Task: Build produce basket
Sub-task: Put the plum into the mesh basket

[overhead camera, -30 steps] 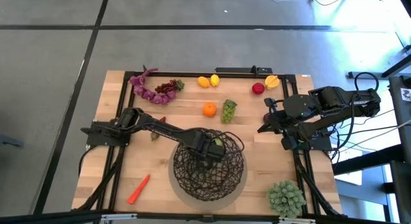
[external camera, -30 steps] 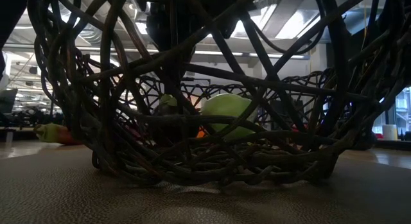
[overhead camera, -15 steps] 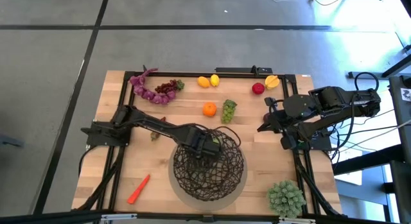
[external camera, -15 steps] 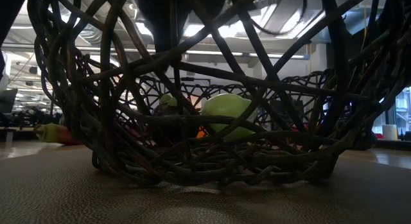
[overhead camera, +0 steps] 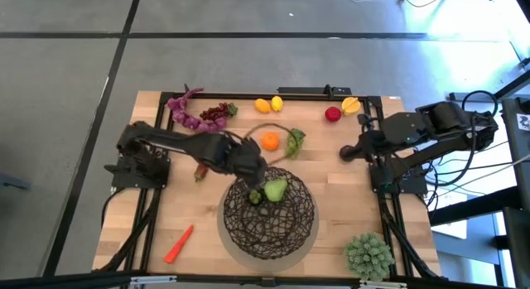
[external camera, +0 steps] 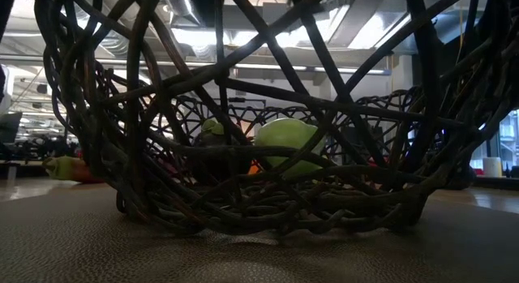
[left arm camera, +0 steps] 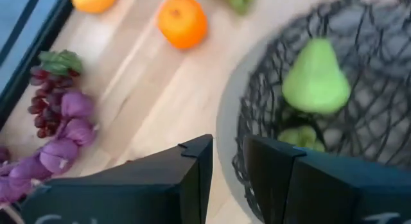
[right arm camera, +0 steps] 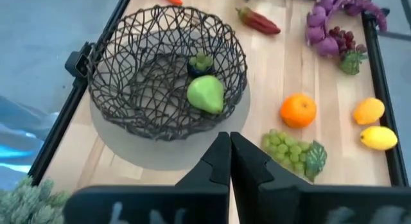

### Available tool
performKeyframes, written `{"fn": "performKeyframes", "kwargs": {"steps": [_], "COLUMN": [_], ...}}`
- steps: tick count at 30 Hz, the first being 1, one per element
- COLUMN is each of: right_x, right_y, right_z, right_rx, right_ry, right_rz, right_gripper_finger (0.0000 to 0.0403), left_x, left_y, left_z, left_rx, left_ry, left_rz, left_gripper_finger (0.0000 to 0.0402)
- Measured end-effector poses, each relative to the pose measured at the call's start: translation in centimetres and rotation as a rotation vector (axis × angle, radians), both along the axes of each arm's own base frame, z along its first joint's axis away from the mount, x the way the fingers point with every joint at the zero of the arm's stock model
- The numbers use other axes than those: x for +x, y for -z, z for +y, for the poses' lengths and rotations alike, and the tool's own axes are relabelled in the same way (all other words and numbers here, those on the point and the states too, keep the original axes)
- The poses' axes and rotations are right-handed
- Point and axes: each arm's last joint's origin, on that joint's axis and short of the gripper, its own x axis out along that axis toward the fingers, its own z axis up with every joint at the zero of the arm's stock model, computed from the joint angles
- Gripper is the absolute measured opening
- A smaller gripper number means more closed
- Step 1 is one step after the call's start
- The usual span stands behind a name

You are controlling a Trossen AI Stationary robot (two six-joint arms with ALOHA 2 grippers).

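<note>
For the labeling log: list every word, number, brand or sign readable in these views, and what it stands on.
None can be read.
Left gripper: pale marks low on its body, cut off and blurred, unreadable.
Right gripper: faint pale marks on its body, unreadable.
Basket, produce and table: no text visible.

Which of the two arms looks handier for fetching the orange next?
Probably the left. Its gripper hangs empty at the basket rim, close to the orange. The right gripper, fingers shut, sits near the table's right edge, with the green grapes between it and the orange.
</note>
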Motion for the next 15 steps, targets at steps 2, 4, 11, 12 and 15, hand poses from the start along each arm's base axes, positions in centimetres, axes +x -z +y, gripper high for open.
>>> {"fn": "performKeyframes", "kwargs": {"steps": [2, 4, 11, 12, 15], "right_x": [-0.2, -0.2, 0.0, 0.2, 0.7], "right_y": [0.1, 0.2, 0.9, 1.0, 1.5], "right_z": [-0.2, -0.5, -1.5, -1.7, -2.3], "right_rx": [0.003, -0.007, -0.019, -0.019, -0.012], "right_ry": [0.048, 0.102, 0.276, 0.313, 0.389], "right_rz": [0.019, 0.033, 0.111, 0.123, 0.166], "right_gripper_finger": [0.0000, 0.0000, 0.0012, 0.0017, 0.0041], "left_x": [-0.8, -1.6, -3.0, -3.1, -3.5], "left_y": [-0.9, -1.7, -2.8, -2.8, -3.1], "left_z": [0.9, 1.9, 4.2, 4.4, 5.2], "left_rx": [-0.010, -0.024, 0.000, 0.006, 0.023], "left_ry": [-0.048, -0.105, -0.193, -0.189, -0.181], "left_rz": [-0.030, -0.051, -0.059, -0.048, -0.032], "left_gripper_finger": [0.0076, 0.0076, 0.0076, 0.0076, 0.0076]}}
